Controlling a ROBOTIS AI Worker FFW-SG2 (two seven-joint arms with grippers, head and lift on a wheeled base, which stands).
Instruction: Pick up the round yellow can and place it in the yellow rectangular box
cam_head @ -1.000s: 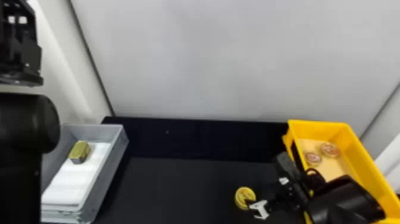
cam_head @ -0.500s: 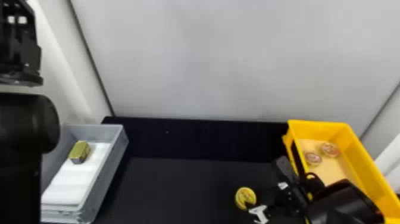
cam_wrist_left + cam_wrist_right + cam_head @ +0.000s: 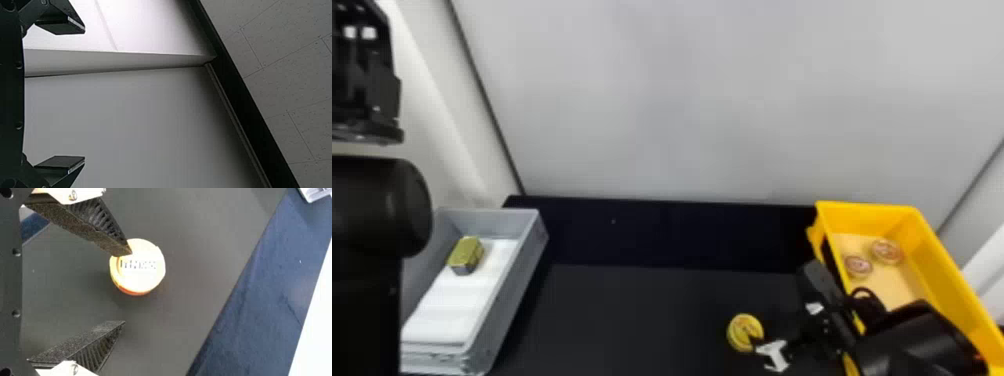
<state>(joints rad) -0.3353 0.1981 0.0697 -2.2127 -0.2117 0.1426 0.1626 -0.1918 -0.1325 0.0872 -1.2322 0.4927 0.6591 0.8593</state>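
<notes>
1. We judge the step in hand as lining up for the grasp: the round yellow can point(image 3: 143, 272) lies on the dark surface point(image 3: 632, 320), near the yellow rectangular box point(image 3: 949, 280) but outside it.
2. Our right pincer point(image 3: 127, 287) has its fingers apart and clamped on nothing. One fingertip overlaps the can's edge in the right wrist view – whether it touches, we cannot tell – while the other is clear of it.
3. Next we should centre the can between both fingers before closing, or that fingertip might press the lid or nudge the can away. Then we lift and carry it to the box.
4. Our left pincer point(image 3: 84, 94) waits with its fingers apart.
5. Compared with the earlier head views, our right wrist has shifted slightly towards our right; the can has hardly changed place.
</notes>
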